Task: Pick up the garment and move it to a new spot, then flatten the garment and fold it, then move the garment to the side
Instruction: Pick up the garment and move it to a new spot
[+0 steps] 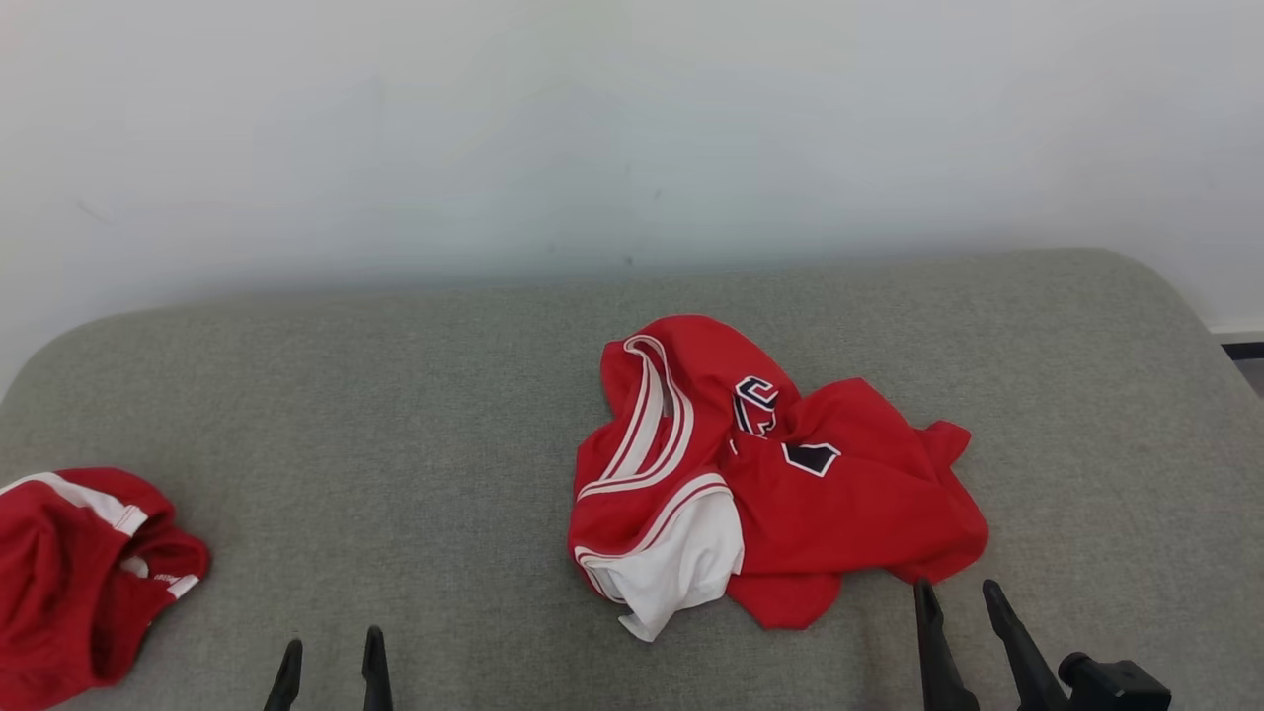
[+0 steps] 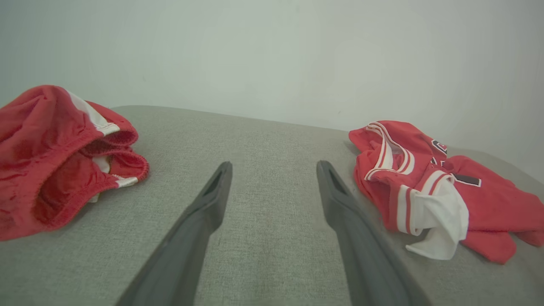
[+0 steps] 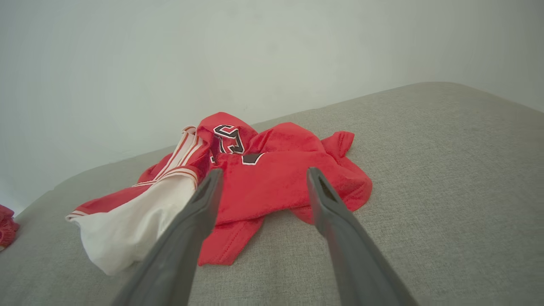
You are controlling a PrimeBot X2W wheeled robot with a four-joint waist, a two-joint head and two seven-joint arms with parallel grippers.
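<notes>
The garment (image 1: 790, 494) is a red jersey with white trim and dark lettering, lying crumpled right of centre on a grey upholstered surface (image 1: 395, 395). A white part of it sticks out at its near left. My right gripper (image 1: 957, 588) stands open just in front of the garment's near right edge, apart from the cloth. In the right wrist view the garment (image 3: 276, 182) lies straight ahead of the open right gripper (image 3: 264, 170). My left gripper (image 1: 333, 640) is open and empty at the near left, with the garment (image 2: 425, 182) well off to its right.
A second red garment (image 1: 79, 573) with white stripes and an elastic band lies bunched at the surface's near left corner, close to my left gripper (image 2: 274, 163). A pale wall (image 1: 632, 128) rises behind the surface. The surface's corners are rounded.
</notes>
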